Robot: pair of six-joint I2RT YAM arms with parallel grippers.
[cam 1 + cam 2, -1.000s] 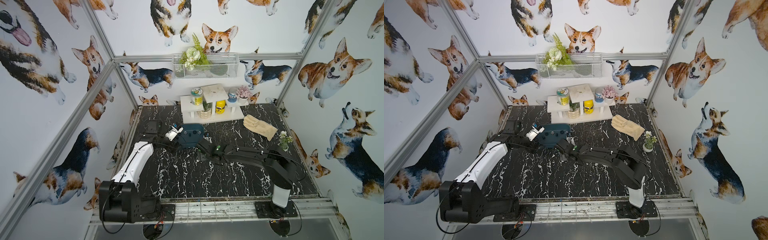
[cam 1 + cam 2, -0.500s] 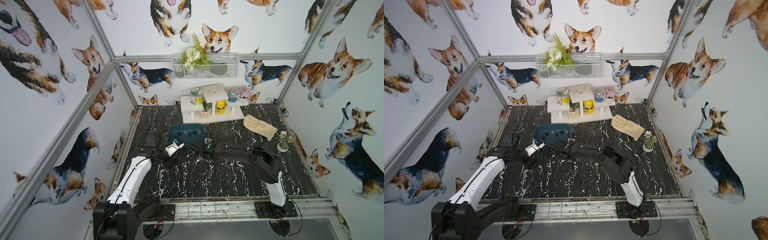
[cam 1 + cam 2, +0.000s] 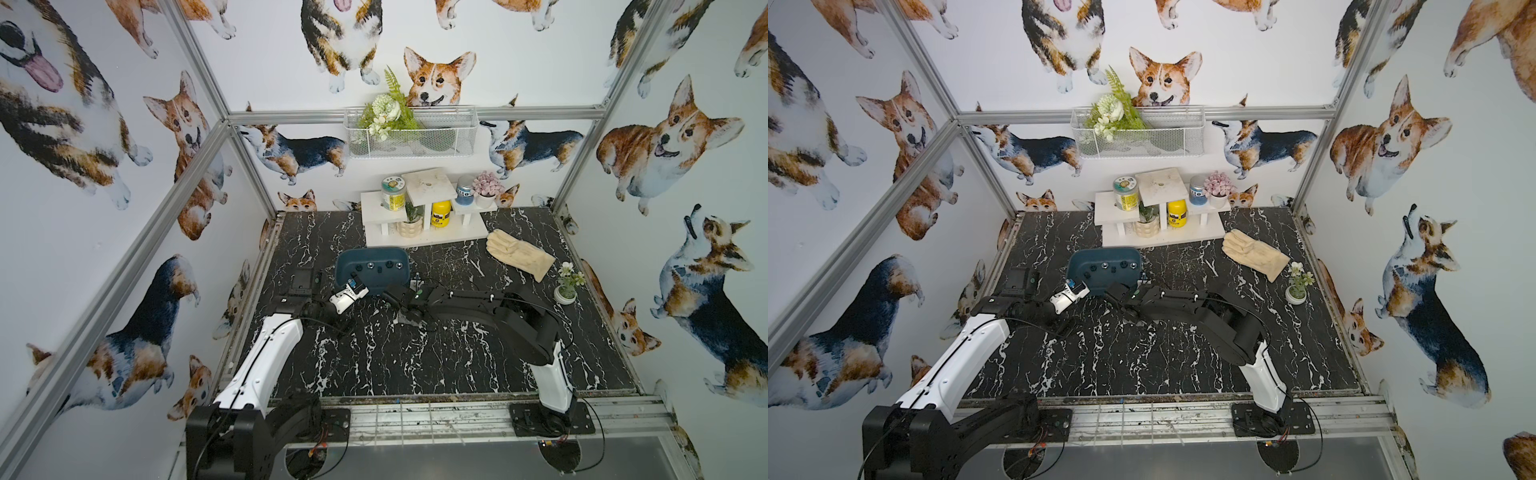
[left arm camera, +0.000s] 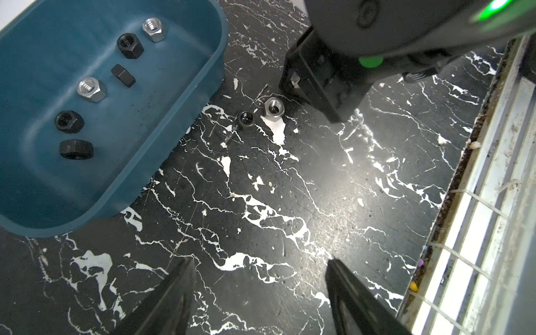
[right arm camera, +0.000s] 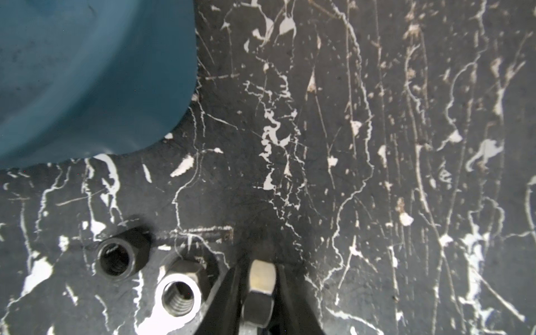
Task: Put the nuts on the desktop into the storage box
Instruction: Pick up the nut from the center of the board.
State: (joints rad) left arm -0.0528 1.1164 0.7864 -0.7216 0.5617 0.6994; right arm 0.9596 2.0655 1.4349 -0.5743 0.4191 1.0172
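1. R ARM. The right gripper (image 5: 259, 269) sits low over the desktop (image 5: 377, 174), near a rounded corner of the storage box (image 5: 87, 72). Its fingers (image 5: 224, 304) pinch the held nut (image 5: 259, 285), a silver hex nut clamped on opposite sides w/ one end projecting past the tips. Whether the held nut rests on the surface or is clear of it cannot be confirmed; the view is too steep.

2. L ARM. The left gripper (image 4: 258, 261) hovers above bare desktop. Its fingers (image 4: 168, 298) are spread wide w/ nothing between them.

3. LOOSE NUTS. Two lie on the desktop between the box wall and the R fingertips: a black nut (image 5: 116, 258) and a silver nut (image 5: 181, 295). Both are hole-up, just beside each other, and the silver nut is just beside the R finger.

4. BOX CONTENTS. Six boxed nuts (image 4: 91, 90) lie on the box floor, 2 silver and 4 black, each apart from the next.

5. BOX POS. In both top views the box stands on the desktop in front of the white shelf stand (image 3: 436, 239), w/ both grippers at its near side.
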